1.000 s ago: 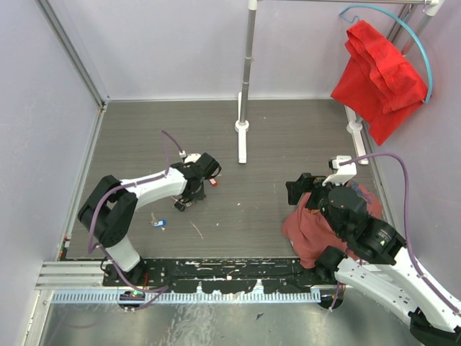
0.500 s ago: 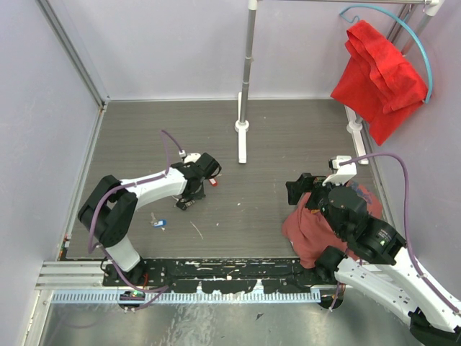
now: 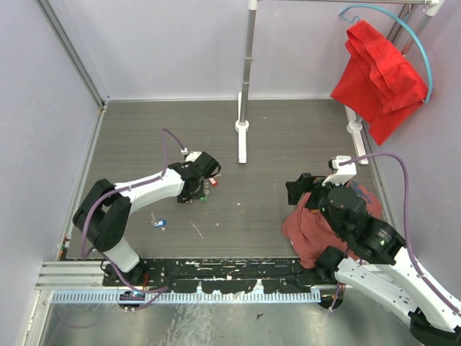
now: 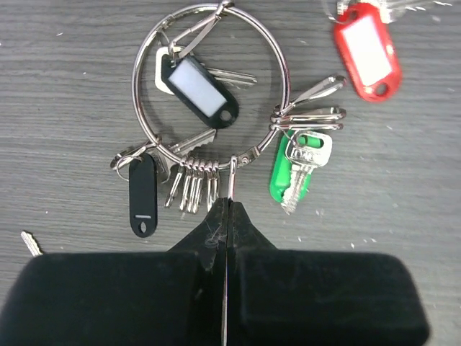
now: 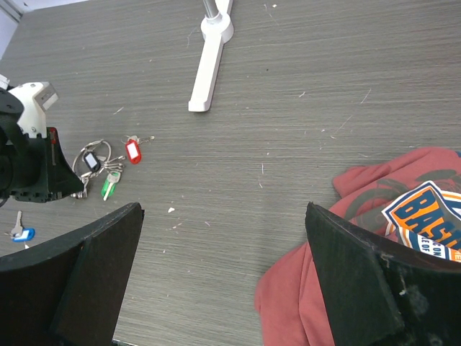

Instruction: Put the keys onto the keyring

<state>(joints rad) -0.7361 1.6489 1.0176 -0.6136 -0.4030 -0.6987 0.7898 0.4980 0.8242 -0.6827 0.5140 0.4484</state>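
The keyring (image 4: 141, 108), a wide silver wire loop, lies on the grey table and also shows in the right wrist view (image 5: 97, 153). On it hang two black-tagged keys (image 4: 198, 90) and several small bare keys. A green-headed key (image 4: 294, 173) hangs from a small clip on it. A red-tagged key (image 4: 367, 49) lies apart, just beyond the ring (image 3: 212, 182). My left gripper (image 4: 227, 203) is shut, its tips pinching a thin metal end of the ring (image 3: 196, 190). A blue-tagged key (image 3: 158, 223) lies alone nearer the arms. My right gripper (image 5: 223, 210) is open and empty.
A maroon printed shirt (image 3: 317, 227) lies under my right arm (image 5: 374, 238). A white stand with a metal post (image 3: 243, 137) sits behind the middle. A red cloth (image 3: 378, 72) hangs at the back right. Walls close the left and back.
My left gripper has closed and risen slightly at the keyring, and it now pinches the ring. The right arm has not moved.
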